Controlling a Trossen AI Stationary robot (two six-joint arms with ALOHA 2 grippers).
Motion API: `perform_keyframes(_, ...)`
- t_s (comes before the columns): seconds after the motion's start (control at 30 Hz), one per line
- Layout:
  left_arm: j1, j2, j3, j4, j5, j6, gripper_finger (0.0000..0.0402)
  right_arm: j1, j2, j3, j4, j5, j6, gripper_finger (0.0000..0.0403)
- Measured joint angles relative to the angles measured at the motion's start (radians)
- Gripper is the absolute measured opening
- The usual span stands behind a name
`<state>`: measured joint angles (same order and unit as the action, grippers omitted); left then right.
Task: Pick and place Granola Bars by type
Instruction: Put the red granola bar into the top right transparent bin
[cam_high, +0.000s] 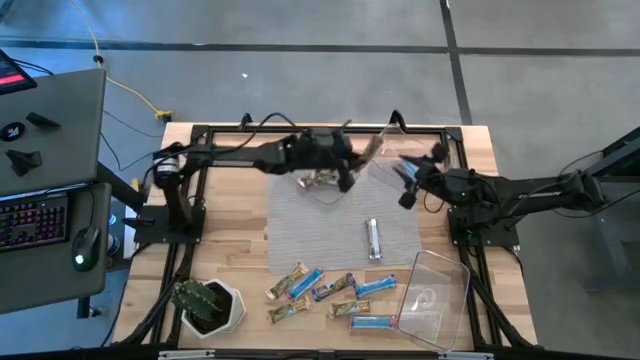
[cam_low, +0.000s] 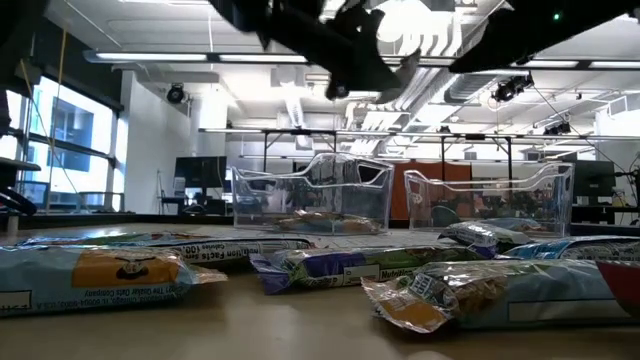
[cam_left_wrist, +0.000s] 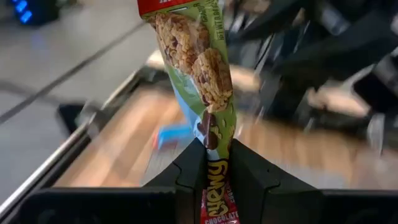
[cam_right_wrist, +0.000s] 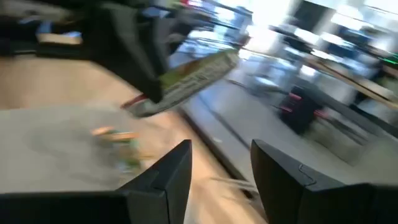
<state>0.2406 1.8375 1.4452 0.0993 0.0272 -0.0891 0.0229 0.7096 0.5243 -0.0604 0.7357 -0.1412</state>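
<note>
Above the grey mat (cam_high: 345, 225), a green-wrapped chewy granola bar (cam_left_wrist: 202, 68) is hanging pinched between the left gripper (cam_left_wrist: 216, 163) fingers. Nearby, the right gripper (cam_right_wrist: 221, 165) is hovering with fingers spread, holding nothing. Loose bars (cam_high: 330, 292) are lying on the wooden table (cam_high: 235, 180) beside a clear bin (cam_high: 437, 296); ceiling lights are glowing behind.

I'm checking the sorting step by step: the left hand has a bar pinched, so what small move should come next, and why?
Probably carry it on over the far clear bin and let go there. The left hand is shut on a green-wrapped chewy granola bar, held up above the mat's far edge, and that bin already holds similar bars. The right hand is open and empty nearby.
</note>
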Motion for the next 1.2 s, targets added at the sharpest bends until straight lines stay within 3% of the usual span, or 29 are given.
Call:
perform_keyframes(0.1, 0.04, 0.081, 0.0, 0.185, 0.075, -0.051, 0.0057, 0.013, -0.003, 0.0, -0.001, 0.117, 0.038, 0.0149)
perform_keyframes(0.2, 0.06, 0.18, 0.011, 0.355, 0.084, -0.093, 0.0057, 0.013, -0.003, 0.0, 0.016, 0.19, 0.037, 0.0149)
perform_keyframes(0.33, 0.075, 0.3, 0.099, 0.435, 0.084, -0.099, 0.0058, 0.013, -0.003, 0.0, 0.024, 0.253, 0.037, 0.0149)
perform_keyframes(0.57, 0.08, 0.479, 0.335, 0.276, 0.141, -0.123, 0.0058, 0.013, -0.003, 0.0, 0.024, 0.214, 0.037, 0.0149)
perform_keyframes(0.7, 0.08, 0.54, 0.432, 0.125, 0.114, -0.125, 0.0058, 0.013, -0.003, 0.0, 0.018, 0.207, 0.063, 0.0149)
perform_keyframes(0.83, 0.08, 0.553, 0.444, 0.067, 0.051, -0.12, 0.0058, 0.013, -0.003, 0.0, 0.006, 0.182, 0.097, 0.0149)
perform_keyframes(1.2, 0.08, 0.557, 0.441, 0.097, -0.083, -0.02, 0.0058, 0.013, -0.002, 0.0, -0.037, 0.121, 0.162, 0.0149)
